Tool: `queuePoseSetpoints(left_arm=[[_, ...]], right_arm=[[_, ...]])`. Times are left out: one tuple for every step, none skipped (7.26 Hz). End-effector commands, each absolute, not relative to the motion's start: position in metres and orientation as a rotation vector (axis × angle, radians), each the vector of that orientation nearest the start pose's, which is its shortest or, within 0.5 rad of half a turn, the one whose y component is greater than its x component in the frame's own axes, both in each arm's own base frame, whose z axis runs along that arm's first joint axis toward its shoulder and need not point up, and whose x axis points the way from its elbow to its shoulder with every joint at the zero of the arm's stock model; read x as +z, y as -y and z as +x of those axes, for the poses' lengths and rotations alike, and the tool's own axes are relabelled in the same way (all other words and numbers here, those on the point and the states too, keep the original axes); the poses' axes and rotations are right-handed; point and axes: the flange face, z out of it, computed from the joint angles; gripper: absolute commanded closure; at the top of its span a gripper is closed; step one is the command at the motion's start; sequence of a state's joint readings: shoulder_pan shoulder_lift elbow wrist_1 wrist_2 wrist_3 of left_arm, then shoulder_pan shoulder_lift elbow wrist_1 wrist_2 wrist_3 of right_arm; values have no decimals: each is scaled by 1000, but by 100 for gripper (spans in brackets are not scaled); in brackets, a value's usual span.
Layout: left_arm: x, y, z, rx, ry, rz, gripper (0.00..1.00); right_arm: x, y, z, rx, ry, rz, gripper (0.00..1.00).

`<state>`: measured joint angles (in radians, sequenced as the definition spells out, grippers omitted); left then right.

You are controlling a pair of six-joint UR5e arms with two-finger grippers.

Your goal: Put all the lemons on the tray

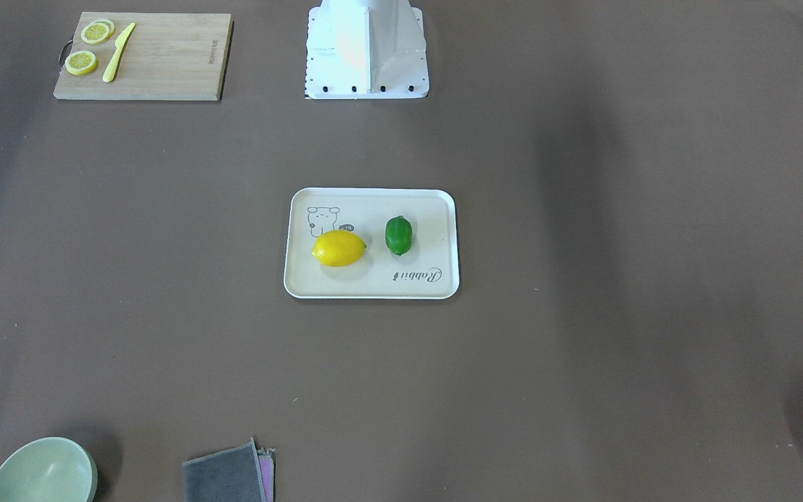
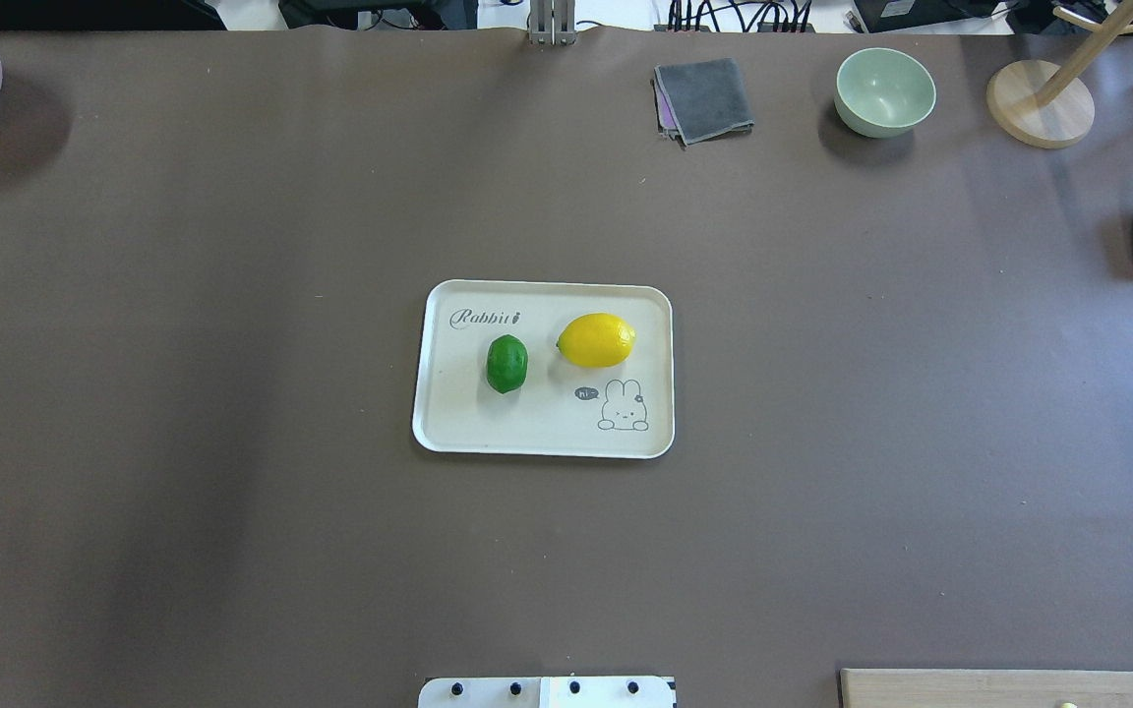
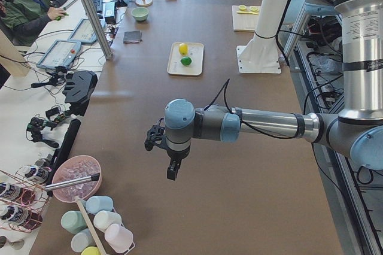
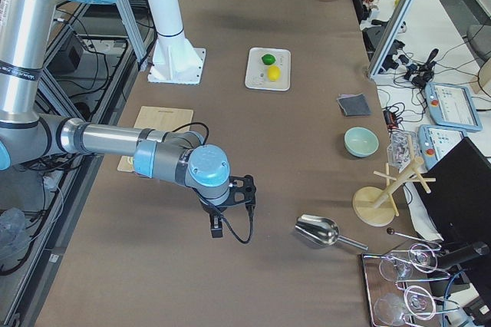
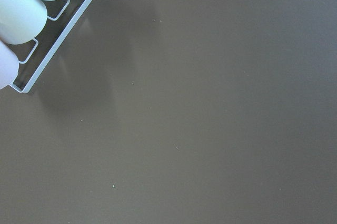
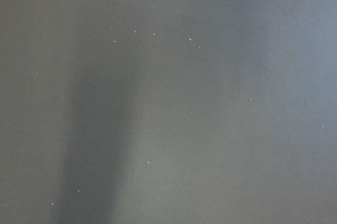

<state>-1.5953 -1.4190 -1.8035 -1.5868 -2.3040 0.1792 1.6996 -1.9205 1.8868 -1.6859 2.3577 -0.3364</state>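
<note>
The left tool (image 3: 172,170) hangs over bare tabletop (image 3: 239,195) near a rack of pastel cups (image 3: 96,219). The right tool (image 4: 217,224) hangs near a metal scoop (image 4: 318,229). Whether either is open or closed cannot be told. Well apart from both, between them, the tray (image 2: 458,423) carries the yellow lemon (image 2: 596,339) and the green lemon (image 2: 506,363), side by side and apart.

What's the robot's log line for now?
yellow lemon: on tray | green lemon: on tray | left end effector: away | right end effector: away | task: looks done

yellow lemon (image 3: 183,48), green lemon (image 3: 186,61) on tray (image 3: 175,68) | left end effector (image 3: 172,176) above table (image 3: 239,207)
</note>
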Motion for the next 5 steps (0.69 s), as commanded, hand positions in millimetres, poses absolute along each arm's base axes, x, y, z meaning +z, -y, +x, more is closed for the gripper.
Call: queuePoseSetpoints(left_arm=[[614,432,-77,182,-720,168,1],[615,433,-77,182,-721,166,1],[615,433,-77,182,-721,166,1],[613,433,-77,183,-720,170,1],[612,435,-77,184,-720,172,1]], right_arm=[[659,324,105,-139,797,44,0],[659,324,105,-139,797,44,0],[659,324,105,-139,797,44,0],[659,324,105,-137,797,44,0],[659,324,105,-137,797,44,0]])
